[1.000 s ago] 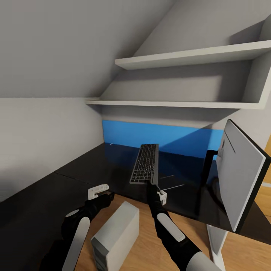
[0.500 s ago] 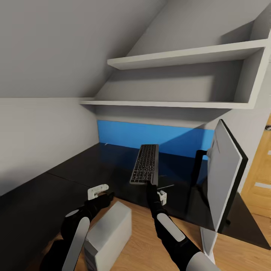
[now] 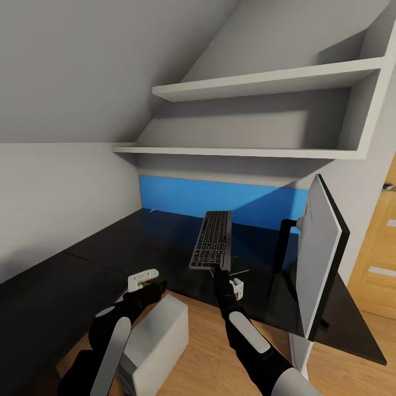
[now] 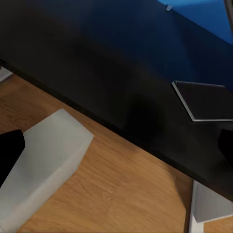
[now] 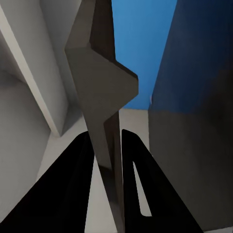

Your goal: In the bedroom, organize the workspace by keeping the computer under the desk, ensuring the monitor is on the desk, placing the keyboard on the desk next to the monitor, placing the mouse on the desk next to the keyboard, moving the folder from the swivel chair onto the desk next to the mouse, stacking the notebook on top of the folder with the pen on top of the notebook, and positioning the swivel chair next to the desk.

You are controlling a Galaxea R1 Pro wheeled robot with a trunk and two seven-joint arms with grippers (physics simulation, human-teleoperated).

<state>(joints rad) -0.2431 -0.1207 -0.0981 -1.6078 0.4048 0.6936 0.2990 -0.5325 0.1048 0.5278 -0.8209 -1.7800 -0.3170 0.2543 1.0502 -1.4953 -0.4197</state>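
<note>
Keyboard held out over the bench, not yet set down.

The right gripper (image 3: 221, 269) has its jaws clamped on the near edge of the keyboard (image 3: 211, 239), held above the bench (image 3: 137, 242) beside the monitor (image 3: 319, 258). Gripped only there, it could tip or slip. The left gripper (image 3: 144, 279) hangs near the computer (image 3: 157, 335); I cannot tell its jaws' state.

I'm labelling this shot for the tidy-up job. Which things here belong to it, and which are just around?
Belong: keyboard held in the right gripper; monitor on the desk; computer on the floor.

Just around: wall shelves, wooden door.
</note>
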